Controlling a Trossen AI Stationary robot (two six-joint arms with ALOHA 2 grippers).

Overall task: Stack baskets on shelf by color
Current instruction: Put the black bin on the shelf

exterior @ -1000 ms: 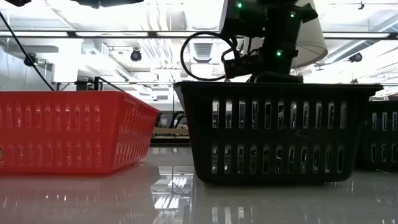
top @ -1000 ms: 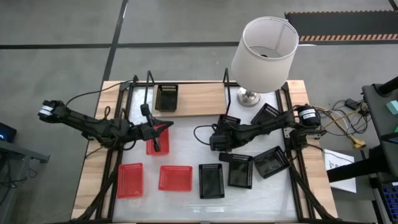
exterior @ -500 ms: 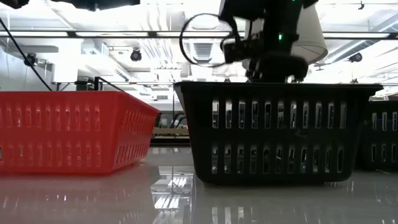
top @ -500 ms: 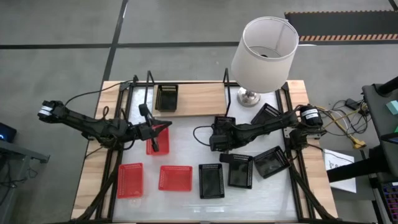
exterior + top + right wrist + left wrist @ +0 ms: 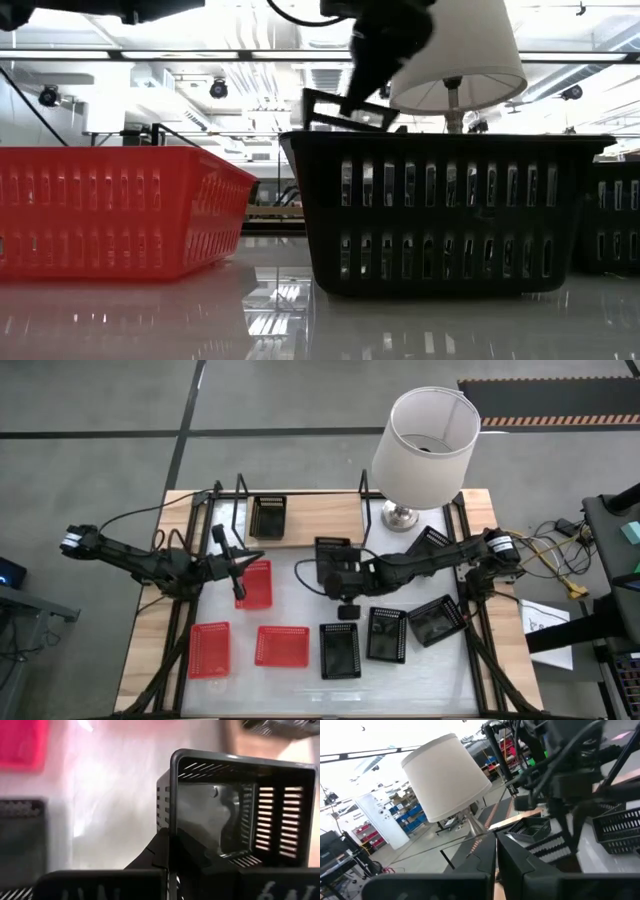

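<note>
Here, black basket (image 5: 331, 551) empty, pinched by right fingers (image 5: 167, 851)

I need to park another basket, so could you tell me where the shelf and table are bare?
The shelf is bare between the black basket and the lamp. The table is bare between the red basket and the right claw's basket. The front row is crowded.

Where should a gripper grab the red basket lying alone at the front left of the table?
On a long rim wall, coming straight down from above. That red basket sits upright with its mouth open, so one finger can drop inside and one outside. Its outer long side is free; another red basket lies apart on the other.
</note>
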